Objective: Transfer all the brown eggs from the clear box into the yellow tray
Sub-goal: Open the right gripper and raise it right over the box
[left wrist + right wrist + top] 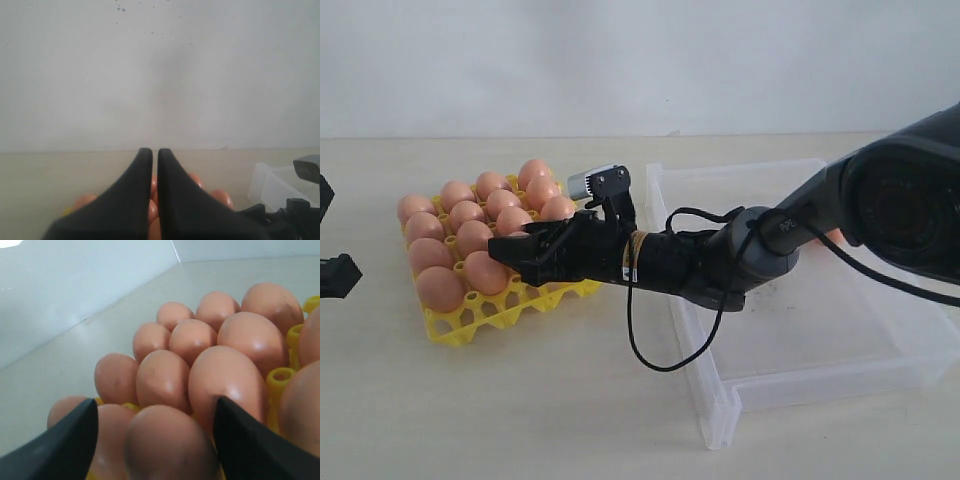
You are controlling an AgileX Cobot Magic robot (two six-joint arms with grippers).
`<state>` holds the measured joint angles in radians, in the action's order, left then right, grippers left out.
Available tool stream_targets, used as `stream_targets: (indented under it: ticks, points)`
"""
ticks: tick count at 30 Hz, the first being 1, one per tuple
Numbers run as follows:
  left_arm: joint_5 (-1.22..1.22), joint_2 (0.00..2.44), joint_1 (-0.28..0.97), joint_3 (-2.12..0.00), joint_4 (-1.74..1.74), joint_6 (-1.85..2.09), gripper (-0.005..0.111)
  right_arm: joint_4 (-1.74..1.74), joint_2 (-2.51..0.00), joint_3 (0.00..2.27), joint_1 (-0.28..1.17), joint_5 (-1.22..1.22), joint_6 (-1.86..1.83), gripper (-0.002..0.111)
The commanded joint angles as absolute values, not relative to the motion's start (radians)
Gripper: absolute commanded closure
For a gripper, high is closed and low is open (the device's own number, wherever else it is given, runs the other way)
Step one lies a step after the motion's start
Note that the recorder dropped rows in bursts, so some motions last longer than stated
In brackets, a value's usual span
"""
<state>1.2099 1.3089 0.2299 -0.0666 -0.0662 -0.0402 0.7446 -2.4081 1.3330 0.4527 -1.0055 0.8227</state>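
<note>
Brown eggs (472,238) sit in the yellow tray (470,325); one egg (170,445) lies between the spread fingers (60,445) of the right pincer (510,248); left pincer (154,152) closed.

Exterior view: right gripper (510,258) covers the yellow tray's (500,312) middle right-edge cups, so their contents are unreadable. The right arm (720,260) hides part of the clear box (820,385) floor beside the tray. Left wrist view: left gripper (155,152), blurred fingers (125,200) block most brown eggs (220,197) on the tray. Right wrist view: nearest egg (167,445) blurred, cut off at frame edge.
</note>
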Motion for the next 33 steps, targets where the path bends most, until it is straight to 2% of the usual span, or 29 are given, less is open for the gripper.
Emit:
stream_targets:
  ticks: [1,7,12,14,20,23,30,33]
  points:
    - [1.221,1.303,0.23,-0.061,-0.074,-0.034,0.103,0.753,-2.366,1.327,0.44,-0.951,0.835,0.048]
    - [1.221,1.303,0.23,-0.061,-0.074,-0.024,0.103,0.841,-2.255,1.327,0.398,-0.789,0.859,0.048]
    - [1.221,1.303,0.23,-0.061,-0.074,-0.024,0.103,1.07,-2.162,1.327,0.358,-0.668,1.099,0.05]
    - [1.221,1.303,0.23,-0.061,-0.074,-0.024,0.103,1.179,-2.127,1.327,0.346,-0.66,1.172,0.054]
    - [1.221,1.303,0.23,-0.061,-0.074,-0.022,0.103,1.571,-1.973,1.327,0.291,-0.679,1.366,0.079]
    - [1.221,1.303,0.23,-0.061,-0.074,-0.022,0.103,1.744,-1.89,1.327,0.239,-0.623,1.561,0.08]
    - [1.221,1.303,0.23,-0.061,-0.074,-0.022,0.103,1.744,-1.802,1.297,0.05,-0.595,1.889,0.082]
    - [1.221,1.303,0.23,-0.061,-0.074,-0.021,0.103,1.744,-1.808,1.286,-0.007,-0.609,1.893,0.097]
